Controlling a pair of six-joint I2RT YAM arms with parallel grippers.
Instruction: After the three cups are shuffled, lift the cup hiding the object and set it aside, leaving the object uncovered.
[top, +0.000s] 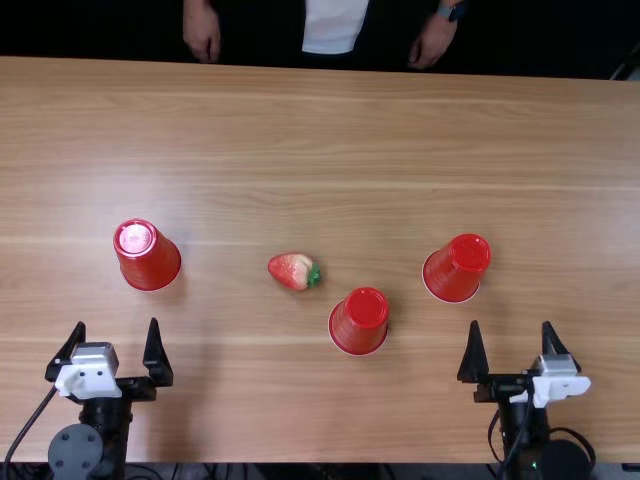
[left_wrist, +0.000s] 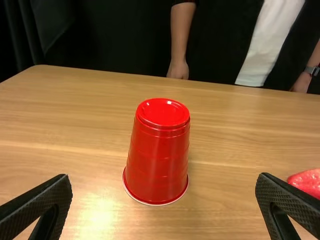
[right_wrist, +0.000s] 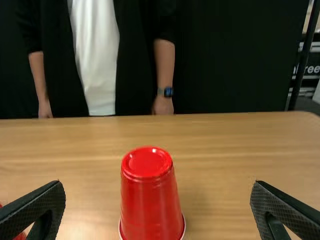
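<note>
Three red plastic cups stand upside down on the light brown wooden bench (top: 320, 150), rims on the wood. The left red cup (top: 147, 256) sits at centre left of the top view. The middle red cup (top: 359, 321) is just right of centre and lower in the frame. The right red cup (top: 457, 268) is at centre right, above and to the right of the middle one. All three are apart from one another.

The small red toy strawberry (top: 294, 271), with a green leafy cap, lies uncovered on the bare wood near the frame's centre. It is between the left red cup and the middle red cup, nearer the middle one and touching neither.

The left gripper (top: 115, 330) is at the lower left of the top view, just below the left red cup. Its two flat black fingers (left_wrist: 37, 207) are spread wide with nothing between them. In the left wrist view they stand to either side of that cup without touching it.

The right gripper (top: 510, 332) is at the lower right, below the right red cup and slightly right of it. Its fingers (right_wrist: 35, 205) are also spread wide apart and hold nothing. The right wrist view shows that cup (right_wrist: 150, 195) standing upright on its rim, clear of both fingers.
</note>
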